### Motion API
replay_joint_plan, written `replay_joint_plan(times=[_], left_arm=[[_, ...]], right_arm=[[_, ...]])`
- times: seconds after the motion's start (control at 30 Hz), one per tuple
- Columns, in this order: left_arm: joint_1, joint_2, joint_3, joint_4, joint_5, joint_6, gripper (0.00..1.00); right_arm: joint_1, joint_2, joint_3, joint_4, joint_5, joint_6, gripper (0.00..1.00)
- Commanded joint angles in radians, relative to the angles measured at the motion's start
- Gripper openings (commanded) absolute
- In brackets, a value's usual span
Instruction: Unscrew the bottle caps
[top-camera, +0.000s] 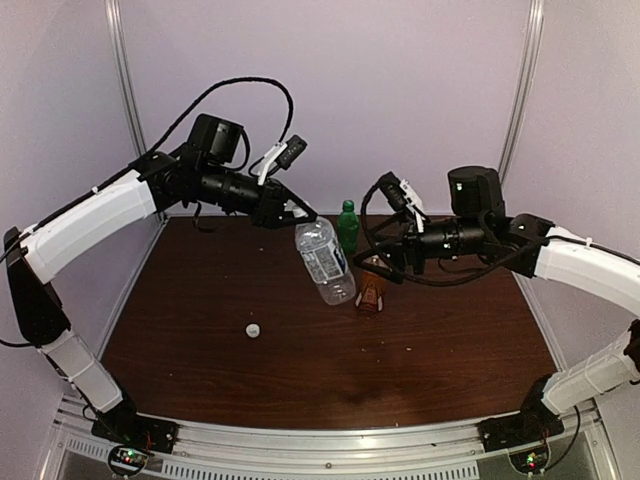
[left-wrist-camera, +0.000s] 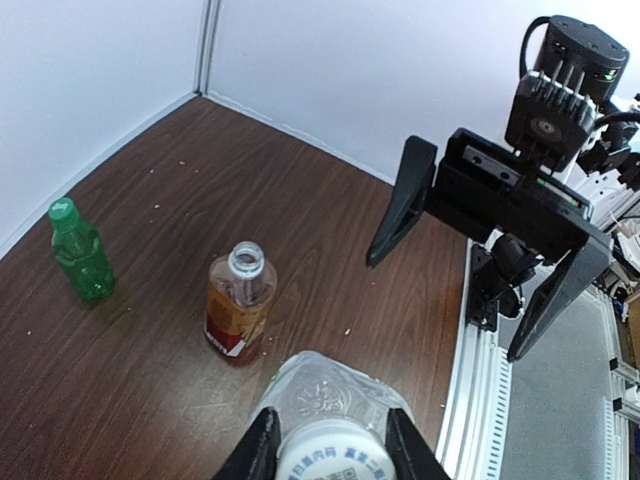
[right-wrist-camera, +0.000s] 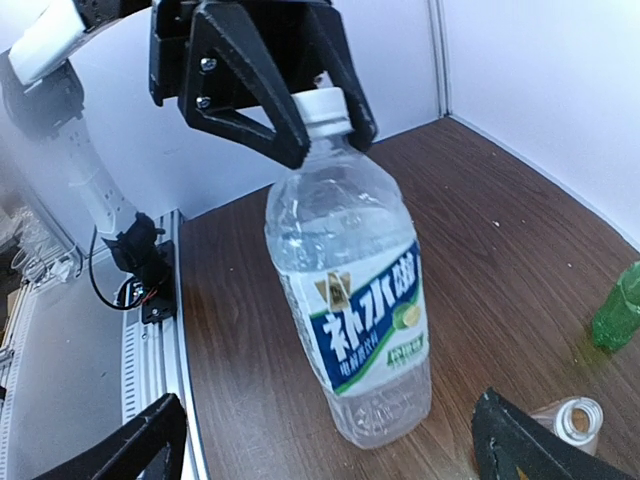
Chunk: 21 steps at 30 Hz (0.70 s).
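Observation:
My left gripper is shut on the white cap of the clear water bottle, which leans over; the cap is still on it. The bottle's blue and pale label faces the right wrist camera. My right gripper is open and empty, its jaws spread wide to the right of the water bottle without touching it. The amber bottle with the red label stands uncapped. The green bottle keeps its green cap. A loose white cap lies on the table.
The dark wooden table is walled by pale panels at the back and sides. A metal rail runs along the near edge. The amber bottle and the green bottle stand close to the water bottle.

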Motion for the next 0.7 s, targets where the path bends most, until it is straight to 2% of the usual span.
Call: replay_joint_plan(times=[0.0, 0.37, 0.67], left_arm=[[-0.04, -0.04, 0.002, 0.094, 0.063, -0.027, 0.05], [-0.082, -0.099, -0.062, 0.174, 0.109, -0.062, 0.04], [-0.101, -0.15, -0.169, 0.281, 0.121, -0.115, 0.03]], right_arm=[[0.033, 0.025, 0.04, 0.034, -0.068, -0.069, 1.0], [0.092, 0.078, 0.058, 0.024, -0.056, -0.115, 1.0], [0.118, 0.105, 0.047, 0.064, -0.054, -0.132, 0.95]])
